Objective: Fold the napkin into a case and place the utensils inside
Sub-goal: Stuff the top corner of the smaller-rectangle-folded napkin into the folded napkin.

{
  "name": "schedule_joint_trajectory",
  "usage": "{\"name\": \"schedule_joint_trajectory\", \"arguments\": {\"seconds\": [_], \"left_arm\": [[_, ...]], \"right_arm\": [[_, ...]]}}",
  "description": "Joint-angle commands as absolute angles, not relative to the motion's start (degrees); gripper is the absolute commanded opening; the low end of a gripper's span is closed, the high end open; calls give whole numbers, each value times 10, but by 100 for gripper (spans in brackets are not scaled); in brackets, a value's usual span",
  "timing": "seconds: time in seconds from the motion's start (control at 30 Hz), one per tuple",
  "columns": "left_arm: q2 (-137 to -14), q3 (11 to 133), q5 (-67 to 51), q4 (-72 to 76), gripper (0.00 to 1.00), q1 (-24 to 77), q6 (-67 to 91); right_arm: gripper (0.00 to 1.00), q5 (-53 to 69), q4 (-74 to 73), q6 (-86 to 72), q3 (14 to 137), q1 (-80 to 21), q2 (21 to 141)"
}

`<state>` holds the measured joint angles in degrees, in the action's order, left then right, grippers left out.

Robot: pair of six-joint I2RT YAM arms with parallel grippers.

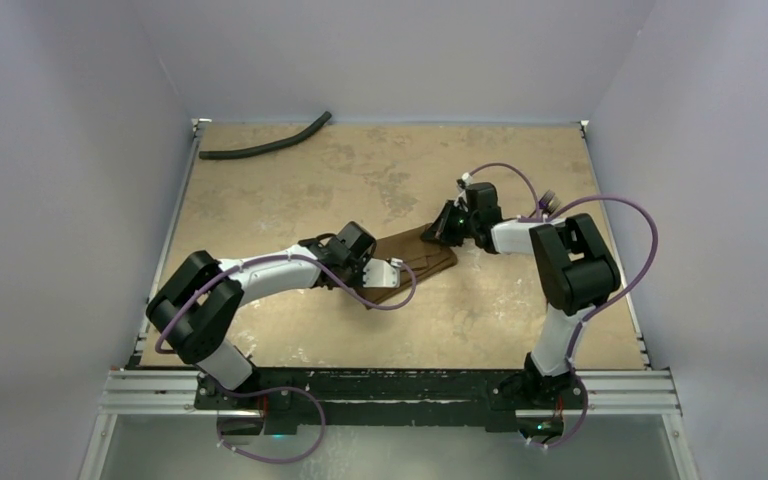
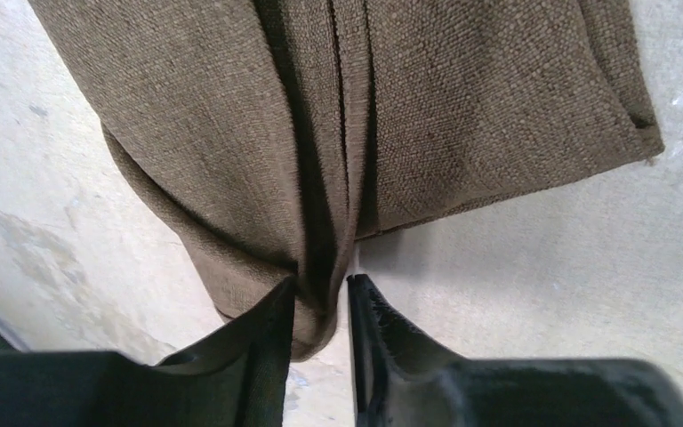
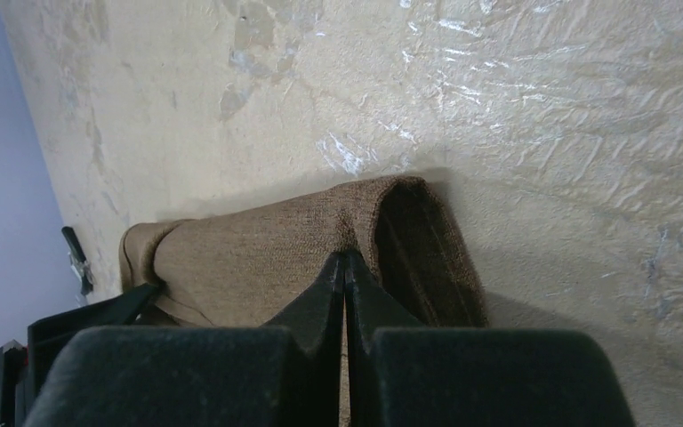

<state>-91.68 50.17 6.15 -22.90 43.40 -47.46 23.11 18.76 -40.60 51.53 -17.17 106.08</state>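
**Roughly halfway: cloth folded, cutlery not yet in**

The soft brown woven napkin (image 1: 422, 256) lies in the middle of the mottled tan desk (image 1: 480, 310), between the two arms. It is gathered into a narrow, layered strip with pleats running along it. The left claw (image 2: 320, 301) has its black fingers a little apart. They straddle a raised ridge at one end of the cloth and are not visibly squeezing it. The right claw (image 3: 345, 263) is closed tight. The rolled edge at the other end puckers at its tip, so it seems to be pinching that fold. I cannot tell whether the strip makes a proper pocket. No utensils lie in or on it, and I cannot pick them out clearly anywhere, so by my reckoning loading them is all left to do.
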Motion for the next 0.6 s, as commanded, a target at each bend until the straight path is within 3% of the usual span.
{"name": "schedule_joint_trajectory", "arguments": {"seconds": [0.0,0.07,0.1,0.13,0.2,0.43,0.57], "left_arm": [[-902,512,38,-243,36,432,-470],[-891,535,9,-282,52,432,-460],[-884,547,-4,-304,56,431,-454],[-878,559,-27,-327,73,430,-450],[-866,586,-74,-375,79,424,-445],[-905,724,-240,-454,72,369,-407],[-990,783,-237,-400,47,331,-292]], "right_arm": [[0,207,206,-400,520,-164,1054],[0,201,207,-392,515,-164,1054],[0,201,209,-390,514,-163,1054],[0,201,210,-387,513,-164,1054],[0,203,213,-386,509,-164,1051],[0,204,216,-382,501,-164,1028],[0,203,214,-381,498,-164,1015]]}}
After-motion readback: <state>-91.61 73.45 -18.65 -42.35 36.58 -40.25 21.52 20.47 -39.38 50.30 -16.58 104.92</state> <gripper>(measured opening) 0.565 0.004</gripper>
